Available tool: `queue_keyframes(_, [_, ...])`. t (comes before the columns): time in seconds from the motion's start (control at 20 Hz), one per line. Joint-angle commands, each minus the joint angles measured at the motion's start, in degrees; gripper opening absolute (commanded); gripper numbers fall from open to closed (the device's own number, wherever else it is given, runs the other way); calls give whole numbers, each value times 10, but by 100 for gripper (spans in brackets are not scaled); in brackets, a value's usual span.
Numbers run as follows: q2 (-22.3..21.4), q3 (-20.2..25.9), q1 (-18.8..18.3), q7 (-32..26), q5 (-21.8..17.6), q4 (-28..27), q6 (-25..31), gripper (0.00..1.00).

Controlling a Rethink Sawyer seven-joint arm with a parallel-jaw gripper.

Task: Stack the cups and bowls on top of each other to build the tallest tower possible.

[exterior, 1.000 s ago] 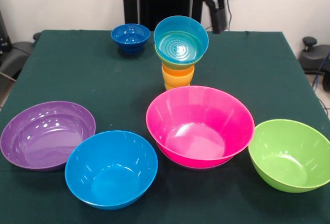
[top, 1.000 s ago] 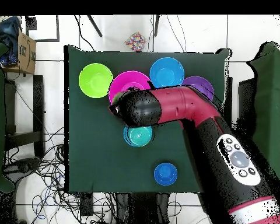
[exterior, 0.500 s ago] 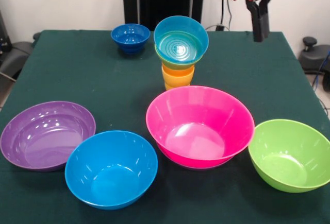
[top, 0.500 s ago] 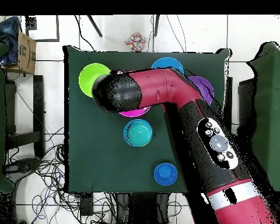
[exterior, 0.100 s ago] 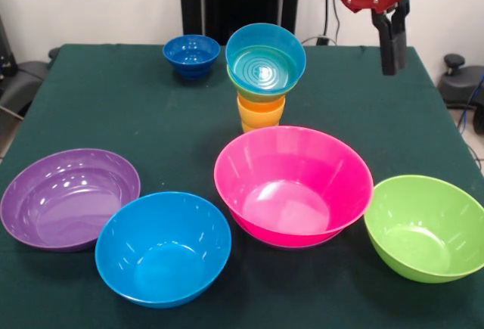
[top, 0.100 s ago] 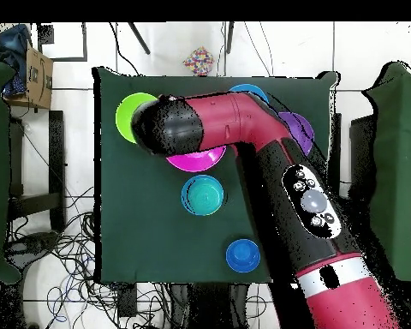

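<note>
Above the green and pink bowls hangs the gripper (exterior, 0.100 s ago: 390,41), its fingers close together, gripping nothing. Mid-worktop stands the tower (exterior, 0.100 s ago: 264,72): ribbed orange cups beneath small green and light blue bowls, top-heavy; a nudge could topple it. Glossy, slippery large bowls sit nearer: pink bowl (exterior, 0.100 s ago: 293,185), green bowl (exterior, 0.100 s ago: 423,227), blue bowl (exterior, 0.100 s ago: 163,247), purple bowl (exterior, 0.100 s ago: 68,197).

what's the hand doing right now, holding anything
Hand: shut and empty, hanging in the air above the table, off to the side of the tower.
</note>
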Motion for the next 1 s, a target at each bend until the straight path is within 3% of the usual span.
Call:
queue_keyframes(0.05, [37,-43,15,78,-18,-30,-23,100])
queue_keyframes(0.65, [51,-60,28,79,-31,-41,-71,100])
queue_keyframes(1.0, [96,-62,45,84,-26,-50,-122,100])
